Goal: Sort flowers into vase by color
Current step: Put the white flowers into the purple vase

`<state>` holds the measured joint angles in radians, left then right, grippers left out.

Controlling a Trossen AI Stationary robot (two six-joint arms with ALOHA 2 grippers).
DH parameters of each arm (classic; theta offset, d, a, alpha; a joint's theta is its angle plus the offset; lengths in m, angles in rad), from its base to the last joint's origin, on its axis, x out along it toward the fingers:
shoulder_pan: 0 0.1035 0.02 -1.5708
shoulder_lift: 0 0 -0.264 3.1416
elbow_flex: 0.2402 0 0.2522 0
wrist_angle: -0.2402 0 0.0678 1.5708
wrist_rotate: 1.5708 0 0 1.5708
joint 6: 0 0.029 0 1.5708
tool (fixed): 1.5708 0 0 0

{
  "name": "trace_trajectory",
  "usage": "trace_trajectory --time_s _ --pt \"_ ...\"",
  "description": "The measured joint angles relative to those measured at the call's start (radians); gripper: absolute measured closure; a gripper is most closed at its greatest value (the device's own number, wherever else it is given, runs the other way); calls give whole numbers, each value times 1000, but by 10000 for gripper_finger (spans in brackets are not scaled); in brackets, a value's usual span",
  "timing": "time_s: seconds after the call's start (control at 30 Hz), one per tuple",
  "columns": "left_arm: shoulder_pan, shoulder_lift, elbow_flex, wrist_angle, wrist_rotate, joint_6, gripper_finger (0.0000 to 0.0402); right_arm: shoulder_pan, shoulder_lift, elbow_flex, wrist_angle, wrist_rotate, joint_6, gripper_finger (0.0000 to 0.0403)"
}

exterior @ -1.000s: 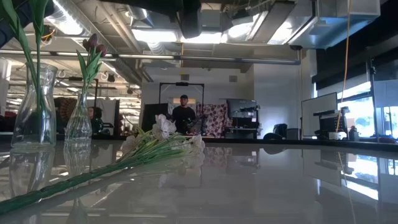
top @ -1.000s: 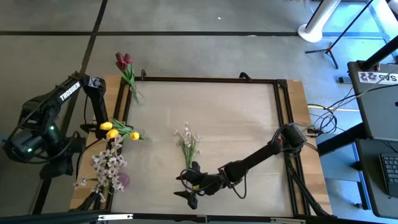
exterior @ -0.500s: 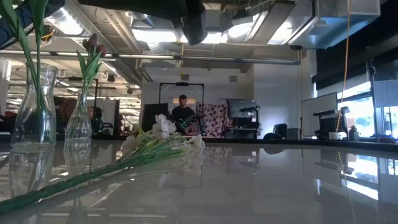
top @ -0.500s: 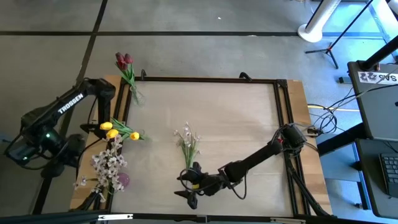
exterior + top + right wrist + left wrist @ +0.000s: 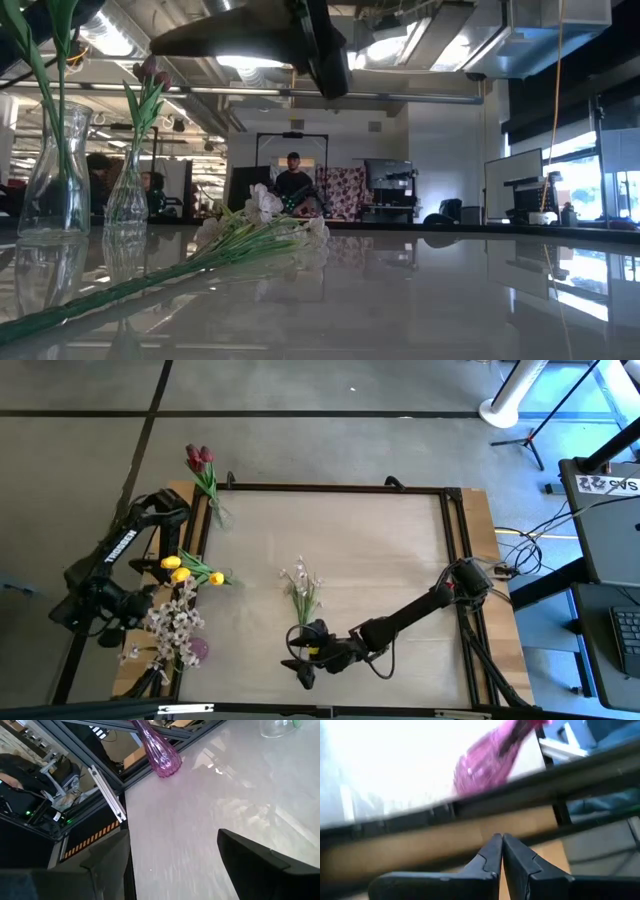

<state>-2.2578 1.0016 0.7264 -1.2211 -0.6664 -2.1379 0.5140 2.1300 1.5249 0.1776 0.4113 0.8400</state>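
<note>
While your left end effector sits pinched shut and empty off the tabletop's left edge by the vases, your right end effector is spread wide, well above the tabletop near the near edge just beside the white blossom spray lying flat mid-tabletop. Red tulips, yellow tulips and pale blossoms already stand in vases along the left side.

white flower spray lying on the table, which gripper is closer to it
Right. The right gripper stands open just past the stem end of the white flower spray. The left gripper, shut and empty, is off at the table's left edge, beyond the vases.
</note>
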Motion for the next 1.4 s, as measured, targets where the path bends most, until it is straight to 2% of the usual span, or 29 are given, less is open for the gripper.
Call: trace_trajectory --time_s 0.17,0.3,0.57,0.7,0.83,1.03,1.4 --pt "58 0 -44 -39 -77 27 391 -5 0 0 2 -1 32 102" --pt "107 0 -61 -35 -168 68 370 -10 0 0 2 10 32 102" --pt "202 0 -95 140 -191 358 297 -25 0 0 1 -3 31 102" --pt "250 0 -96 131 -199 392 275 -26 0 0 1 -5 28 102" --pt "302 0 -96 168 -236 436 271 -26 0 0 0 -9 28 102" --pt "355 0 -96 258 -229 575 273 -27 0 0 -1 -9 27 102" --pt "447 0 -132 306 -221 579 273 -39 0 0 -2 -11 19 102"
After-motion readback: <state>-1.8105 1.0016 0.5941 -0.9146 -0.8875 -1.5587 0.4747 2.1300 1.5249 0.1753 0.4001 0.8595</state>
